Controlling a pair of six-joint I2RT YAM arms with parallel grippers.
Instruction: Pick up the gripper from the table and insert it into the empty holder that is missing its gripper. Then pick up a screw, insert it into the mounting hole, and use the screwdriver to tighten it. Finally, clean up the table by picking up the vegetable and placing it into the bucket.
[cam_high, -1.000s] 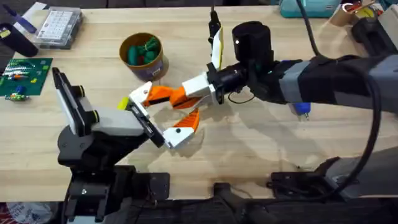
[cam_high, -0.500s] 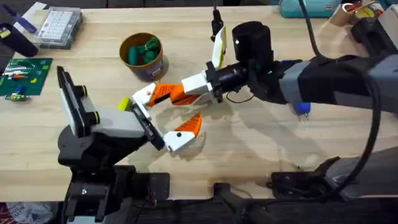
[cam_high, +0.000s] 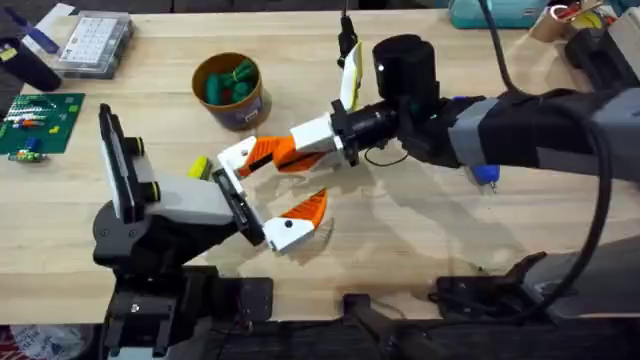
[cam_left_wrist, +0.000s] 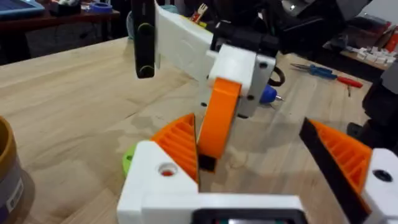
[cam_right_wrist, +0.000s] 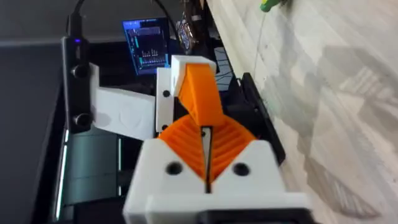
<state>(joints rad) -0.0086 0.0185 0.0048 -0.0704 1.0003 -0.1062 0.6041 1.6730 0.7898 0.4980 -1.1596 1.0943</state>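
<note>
Two grippers meet near the middle of the tabletop.

- The left gripper (cam_high: 285, 185) is spread wide, nothing between its orange pads.
- The right gripper (cam_high: 242, 154) reaches across from the right side. In its wrist view the pads are pressed together; I cannot tell if anything thin sits between them. Its tip lies against the left gripper's far finger.
- The vegetable (cam_high: 198, 167) is on the wood just beside the base of the left gripper's fingers, on the side toward the left edge and outside its span.
- The bucket (cam_high: 248, 110) is near it toward the far edge, with darker green pieces inside.
- The screwdriver (cam_high: 485, 177) lies right of centre, half hidden under the right forearm, and neither arm holds it.

Step, as a judgement: fitting the finger to the left gripper's holder. The vegetable is not yet picked up and both tools are crowded beside it.

Next move calls for separating the grippers. One of them then has to pick up a screw and put it in the mounting hole, to be tightened with the screwdriver; the vegetable comes last.

Surface: pale wood boards.
- A clear parts box (cam_high: 95, 42) and a purple pen (cam_high: 40, 38) are at the far-left corner.
- A green circuit board (cam_high: 38, 120) is at the left edge.
- A black cylinder (cam_high: 405, 65) stands toward the far edge.

Room: a lit blue screen (cam_right_wrist: 146, 46) sits off the table.
</note>
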